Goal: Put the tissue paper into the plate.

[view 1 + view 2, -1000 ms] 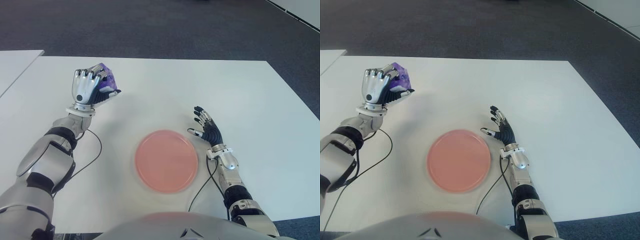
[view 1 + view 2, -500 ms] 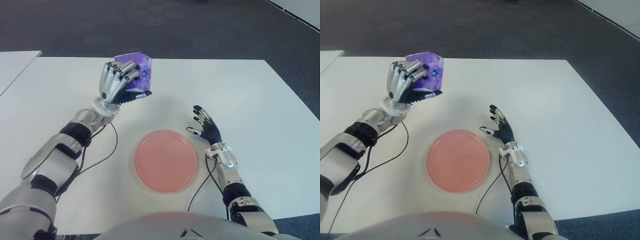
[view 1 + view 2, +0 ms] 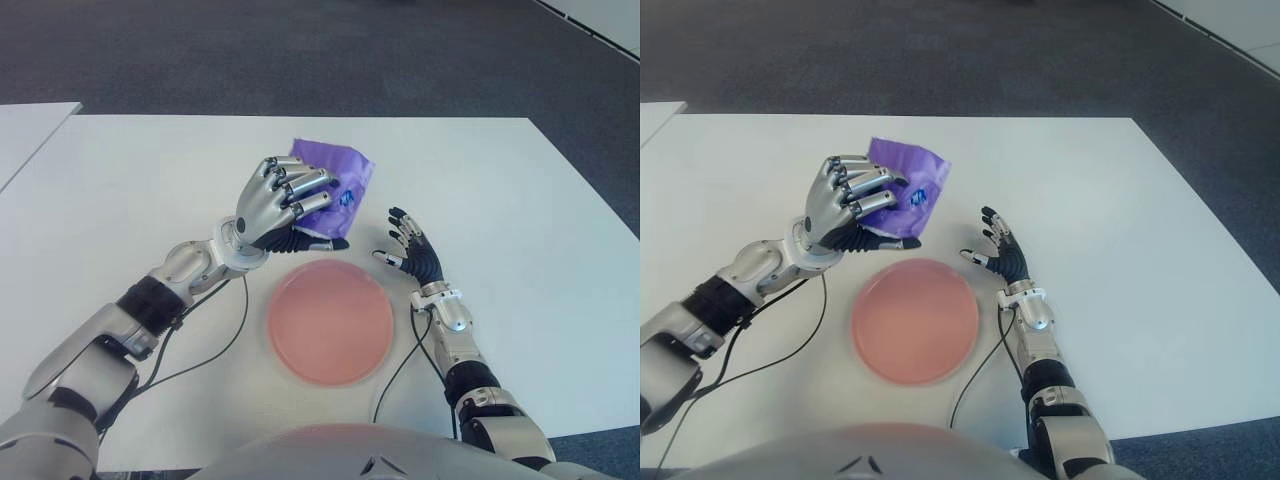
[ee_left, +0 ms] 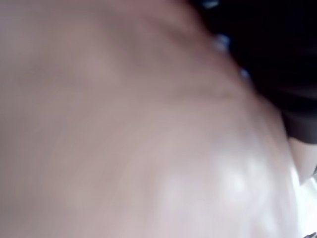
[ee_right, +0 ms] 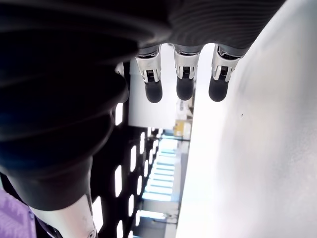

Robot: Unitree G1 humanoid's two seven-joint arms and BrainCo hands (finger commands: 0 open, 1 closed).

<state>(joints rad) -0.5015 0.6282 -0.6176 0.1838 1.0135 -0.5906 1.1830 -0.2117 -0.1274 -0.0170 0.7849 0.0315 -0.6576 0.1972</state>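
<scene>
While the left hand (image 3: pixel 283 205) hangs above the white worktop (image 3: pixel 520 190), its fingers are curled around the purple tissue paper (image 3: pixel 340 180), which sticks out past the fingertips on the far side. The pink plate (image 3: pixel 331 321) lies below and nearer the robot than this hand, its far rim close under the thumb; the tissue paper is not over the plate's middle but beyond its far edge. The right hand (image 3: pixel 410 252) shows just off the plate's right rim, fingers spread and holding nothing, apart from the tissue paper. Between the two hands only a narrow gap of bare worktop remains. Beyond the left hand the worktop runs bare to its far edge, where dark carpet (image 3: pixel 300 50) begins, and wide open surface stretches to the right of the right hand. The left wrist view is filled by a blurred pale surface and tells nothing further.
</scene>
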